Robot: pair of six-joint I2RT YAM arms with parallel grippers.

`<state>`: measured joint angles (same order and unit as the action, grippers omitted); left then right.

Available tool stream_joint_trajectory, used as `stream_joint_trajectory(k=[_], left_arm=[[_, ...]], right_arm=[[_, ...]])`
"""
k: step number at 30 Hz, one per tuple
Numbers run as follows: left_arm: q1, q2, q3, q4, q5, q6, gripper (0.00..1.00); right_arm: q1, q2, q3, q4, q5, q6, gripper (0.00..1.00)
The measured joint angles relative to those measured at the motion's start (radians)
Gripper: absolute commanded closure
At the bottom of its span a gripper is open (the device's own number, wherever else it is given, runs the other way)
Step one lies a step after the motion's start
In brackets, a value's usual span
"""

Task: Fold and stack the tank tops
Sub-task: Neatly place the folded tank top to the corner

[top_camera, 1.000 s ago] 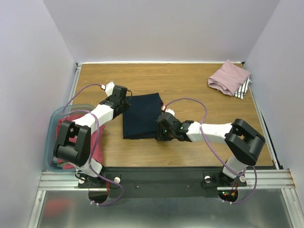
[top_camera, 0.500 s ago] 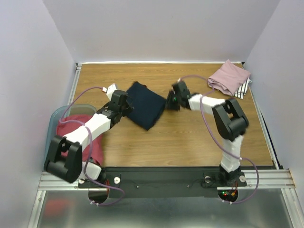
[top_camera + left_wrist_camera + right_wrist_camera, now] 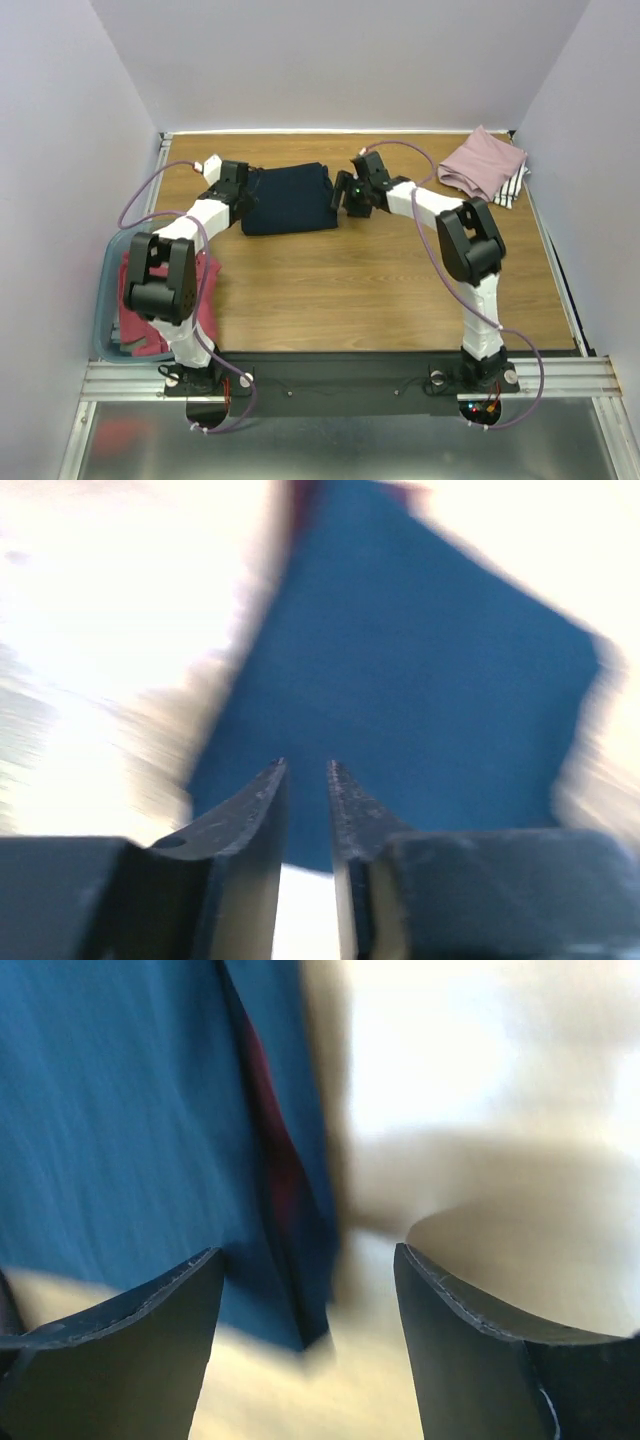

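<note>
Navy top [image 3: 288, 198] (folded) beside right hand [image 3: 343, 196]

Navy top [image 3: 288, 198] matt cloth; table [image 3: 400, 290] smooth wood grain.

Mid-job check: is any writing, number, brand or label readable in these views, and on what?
None can be read.
The folded navy tank top shows only plain cloth; no number or label faces up.
The pink top and the striped top under it show no print.
Both wrist views are too blurred to read anything.
</note>
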<state>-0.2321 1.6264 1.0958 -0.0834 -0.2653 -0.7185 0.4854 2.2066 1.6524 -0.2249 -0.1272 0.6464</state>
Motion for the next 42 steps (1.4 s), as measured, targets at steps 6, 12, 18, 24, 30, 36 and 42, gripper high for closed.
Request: stream_joint_trajectory(k=[6, 12, 18, 24, 30, 36, 42], left_arm=[[0.028, 0.212, 0.054, -0.048, -0.021, -0.012, 0.84], [-0.029, 0.219, 0.045, -0.034, -0.035, -0.059, 0.88], [-0.230, 0.152, -0.074, 0.056, -0.017, -0.158, 0.89], [-0.393, 0.084, -0.174, 0.111, 0.023, -0.237, 0.89], [-0.438, 0.052, -0.202, 0.121, 0.042, -0.264, 0.89], [-0.489, 0.045, -0.201, 0.124, 0.061, -0.259, 0.89], [-0.499, -0.043, -0.190, 0.102, 0.068, -0.225, 0.89]], right_arm=[[0.000, -0.233, -0.270, 0.020, 0.033, 0.051, 0.25], [0.000, -0.361, -0.571, 0.179, 0.023, 0.151, 0.20], [0.000, -0.412, -0.654, 0.267, 0.053, 0.193, 0.12], [-0.006, -0.437, -0.679, 0.284, 0.116, 0.198, 0.15], [-0.070, -0.360, -0.605, 0.300, 0.130, 0.196, 0.26], [-0.106, -0.242, -0.482, 0.340, 0.105, 0.188, 0.30], [-0.077, -0.226, -0.484, 0.392, 0.093, 0.192, 0.28]])
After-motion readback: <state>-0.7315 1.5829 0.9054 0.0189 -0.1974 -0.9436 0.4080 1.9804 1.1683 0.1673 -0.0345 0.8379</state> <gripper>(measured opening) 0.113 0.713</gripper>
